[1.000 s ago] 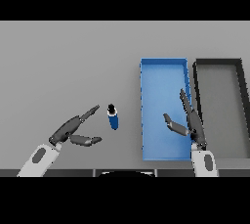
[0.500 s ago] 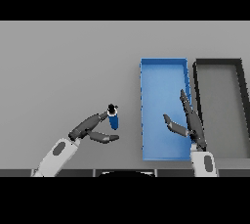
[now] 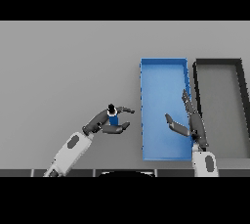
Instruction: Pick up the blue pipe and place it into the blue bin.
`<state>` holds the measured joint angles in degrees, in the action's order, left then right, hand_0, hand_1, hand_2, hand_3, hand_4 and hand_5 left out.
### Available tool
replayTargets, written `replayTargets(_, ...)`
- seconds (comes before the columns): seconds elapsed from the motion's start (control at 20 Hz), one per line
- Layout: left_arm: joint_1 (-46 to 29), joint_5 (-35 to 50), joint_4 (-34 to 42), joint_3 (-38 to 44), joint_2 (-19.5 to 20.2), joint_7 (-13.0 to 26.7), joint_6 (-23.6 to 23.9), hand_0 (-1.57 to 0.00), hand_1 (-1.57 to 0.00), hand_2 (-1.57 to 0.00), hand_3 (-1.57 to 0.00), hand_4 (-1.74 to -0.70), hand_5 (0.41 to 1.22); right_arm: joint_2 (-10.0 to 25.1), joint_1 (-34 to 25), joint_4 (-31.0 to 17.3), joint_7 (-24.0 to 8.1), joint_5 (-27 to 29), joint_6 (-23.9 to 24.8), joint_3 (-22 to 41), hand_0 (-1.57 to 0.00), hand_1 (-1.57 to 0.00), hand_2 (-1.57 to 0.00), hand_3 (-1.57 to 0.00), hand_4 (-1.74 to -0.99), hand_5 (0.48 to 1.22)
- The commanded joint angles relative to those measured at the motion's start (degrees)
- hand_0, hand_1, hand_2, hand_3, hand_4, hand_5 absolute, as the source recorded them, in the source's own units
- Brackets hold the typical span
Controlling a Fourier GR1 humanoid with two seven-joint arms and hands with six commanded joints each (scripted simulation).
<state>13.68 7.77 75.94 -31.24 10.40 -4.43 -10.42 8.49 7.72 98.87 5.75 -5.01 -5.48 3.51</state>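
Observation:
The blue pipe [image 3: 113, 119], short with a dark cap, stands on the grey table left of the blue bin [image 3: 164, 65]. My left hand [image 3: 98, 122] has come in from the lower left and sits round the pipe. Its fingers [image 3: 123, 110] curl past the pipe's far side and its thumb curls under the near side. The pipe still looks to be resting on the table. My right hand [image 3: 191, 124] hovers open over the bin's near right part, fingers straight and thumb spread, holding nothing.
A dark grey bin [image 3: 218, 62] stands right beside the blue bin, a narrow gap from its right wall. Bare grey table [image 3: 63, 66] stretches to the left and far side of the pipe.
My left hand has moved right and forward to the pipe, and its fingers and thumb have closed in round it. The right hand has stayed over the blue bin.

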Motion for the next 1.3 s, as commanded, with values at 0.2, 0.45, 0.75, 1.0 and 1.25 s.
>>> replayTargets(0.2, -1.9, -0.1, 0.5, -0.2, -1.2, -2.5, 1.3, -1.11, -1.17, -1.21, -1.16, -1.57, 1.06, 0.4, -0.2, -0.7, 1.0, -0.1, -0.4, -0.1, 0.0, 0.0, 0.0, 0.0, -1.259, 0.614)
replayTargets(0.45, -2.0, -2.8, 2.2, -1.9, -1.8, -5.8, 4.5, -1.42, -1.44, -1.45, -1.37, -1.68, 1.168, 0.3, -1.3, -1.6, 0.7, -0.7, -0.4, 0.3, 0.0, 0.0, 0.0, 0.0, -1.25, 0.622)
replayTargets(0.75, 0.4, -1.2, 9.3, -2.3, -1.8, -6.1, 3.7, -1.53, -1.54, -1.54, -1.44, -1.72, 1.207, 1.1, -0.5, -1.0, 0.1, -0.9, -0.2, -0.3, 0.0, 0.0, 0.0, 0.0, -1.228, 0.629)
replayTargets(1.0, 3.0, 0.4, 14.5, -3.1, -2.0, 0.2, 2.7, -1.56, -1.56, -1.56, -1.45, -1.72, 1.216, 0.8, -0.4, -1.4, 2.4, -0.9, -0.3, -0.2, 0.0, 0.0, 0.0, 0.0, -1.215, 0.639)
replayTargets(1.25, 3.7, 0.4, 14.7, -3.5, -2.0, 2.2, 1.9, -1.57, -1.57, -1.57, -1.44, -1.73, 1.219, 0.6, 0.7, -1.2, 1.4, -0.9, -0.1, -0.2, 0.0, 0.0, 0.0, 0.0, -1.184, 0.629)
